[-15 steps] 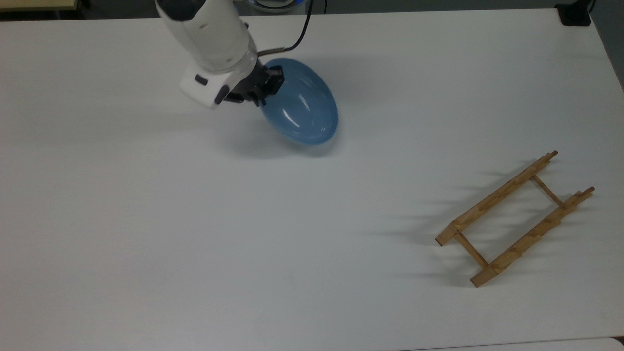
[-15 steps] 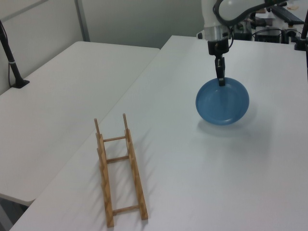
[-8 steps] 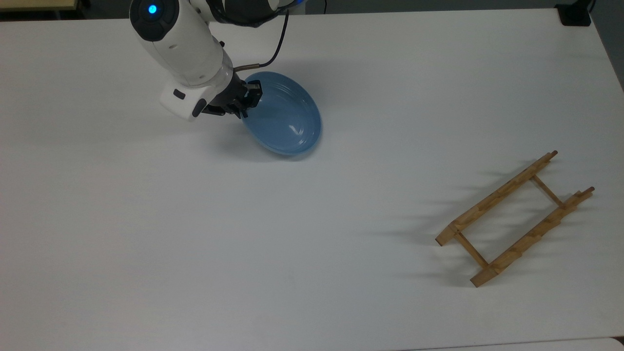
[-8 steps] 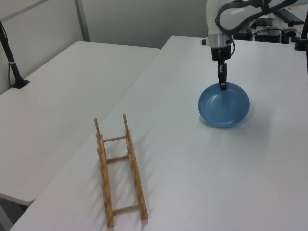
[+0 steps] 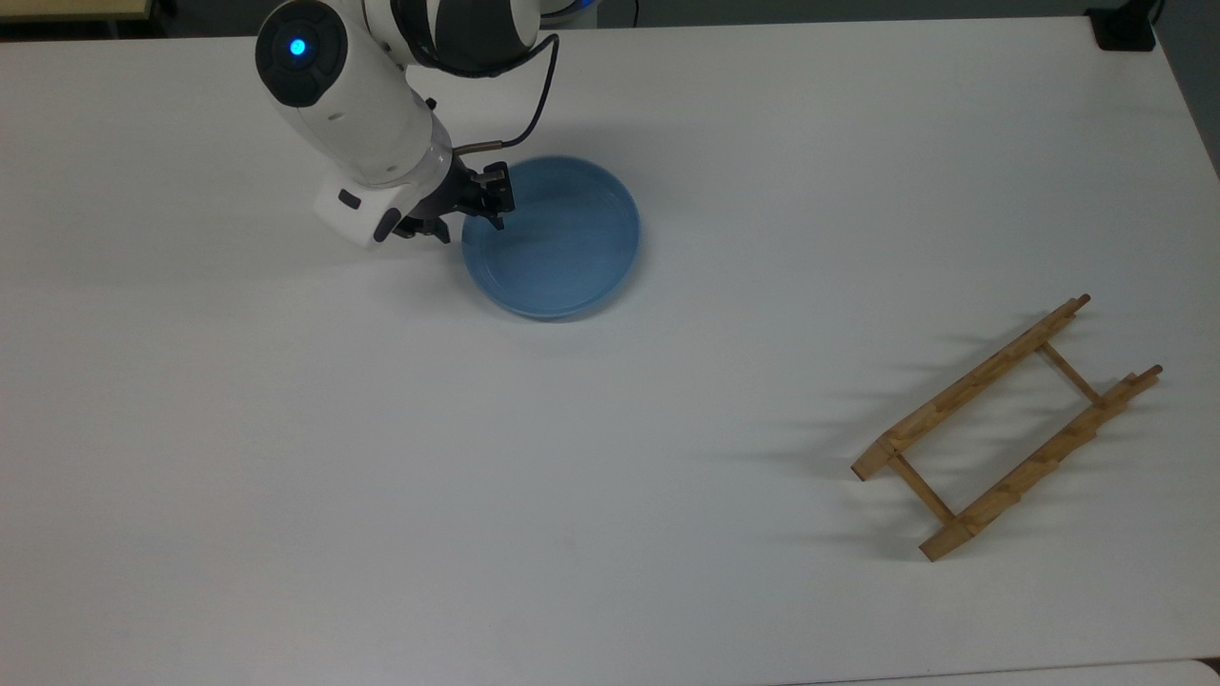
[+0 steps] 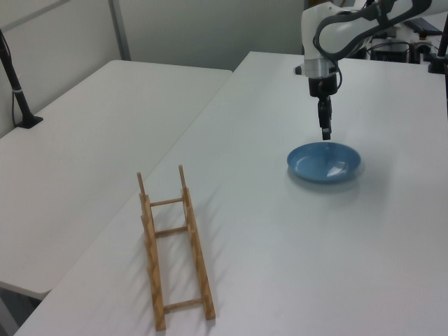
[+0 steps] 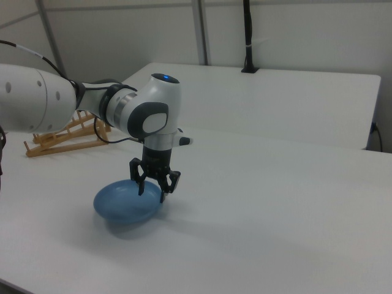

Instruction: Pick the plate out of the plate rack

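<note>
The light-blue plate (image 5: 558, 243) lies flat and face up on the white table, far from the wooden plate rack (image 5: 1010, 424), which holds nothing. My gripper (image 5: 469, 211) hangs open just over the plate's rim on the top view's left, with nothing between its fingers. In the left view the gripper (image 6: 325, 131) points straight down above the far edge of the plate (image 6: 325, 162), and the plate rack (image 6: 171, 245) stands near the front. In the right view the spread fingers of the gripper (image 7: 153, 188) hover over the plate (image 7: 122, 205), with the plate rack (image 7: 61, 141) behind the arm.
A black block (image 5: 1125, 29) sits at the table's corner in the top view's upper right. A second white table adjoins this one, carrying a black post (image 6: 17, 84) on a clamp. A cable loops from the arm's wrist (image 5: 534, 86).
The plate went from hanging tilted in my shut gripper to lying flat on the table. The gripper has opened, let go of the rim and stands just above it.
</note>
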You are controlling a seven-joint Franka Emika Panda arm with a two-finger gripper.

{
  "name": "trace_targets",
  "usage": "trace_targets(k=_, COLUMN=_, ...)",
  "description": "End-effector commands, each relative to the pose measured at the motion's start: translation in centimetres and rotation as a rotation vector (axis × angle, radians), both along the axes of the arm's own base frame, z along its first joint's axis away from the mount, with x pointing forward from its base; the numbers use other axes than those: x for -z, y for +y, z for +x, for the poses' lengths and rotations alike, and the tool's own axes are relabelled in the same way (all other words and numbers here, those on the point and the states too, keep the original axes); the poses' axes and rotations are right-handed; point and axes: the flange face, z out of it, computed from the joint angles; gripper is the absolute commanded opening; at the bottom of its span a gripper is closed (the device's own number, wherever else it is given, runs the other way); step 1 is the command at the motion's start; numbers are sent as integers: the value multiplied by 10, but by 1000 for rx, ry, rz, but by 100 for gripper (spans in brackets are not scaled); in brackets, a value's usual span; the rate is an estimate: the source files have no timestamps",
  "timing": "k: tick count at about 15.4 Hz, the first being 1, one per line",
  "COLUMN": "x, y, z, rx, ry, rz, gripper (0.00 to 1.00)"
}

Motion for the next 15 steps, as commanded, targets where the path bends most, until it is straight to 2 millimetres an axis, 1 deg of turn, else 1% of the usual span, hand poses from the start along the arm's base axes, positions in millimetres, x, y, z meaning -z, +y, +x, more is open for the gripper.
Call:
trace_targets(k=1, x=-31, y=-5, z=4, rx=17, ry=-64, rz=9, gripper=100)
trace_targets(k=3, x=-70, y=-4, z=0, rx=34, ry=-108, rz=-3, gripper=100)
trace_targets(k=6, x=-148, y=12, z=-13, rx=148, ry=-161, rz=-39, gripper=100)
trace_targets(k=8, x=-199, y=19, z=-20, rx=275, ry=-129, rz=-56, gripper=100)
trace_targets(k=10, x=-244, y=25, z=-29, rx=328, ry=-81, rz=-64, gripper=100)
trace_targets(k=11, x=-260, y=28, z=-38, rx=331, ry=-44, rz=-68, gripper=100)
trace_targets(k=13, x=-297, y=46, z=-60, rx=335, ry=-56, rz=-81, gripper=100)
trace_targets(k=14, x=-311, y=58, z=-70, rx=352, ry=-75, rz=-87, gripper=100)
trace_targets(k=15, x=-323, y=65, z=-78, rx=388, ry=-91, rz=-95, gripper=100)
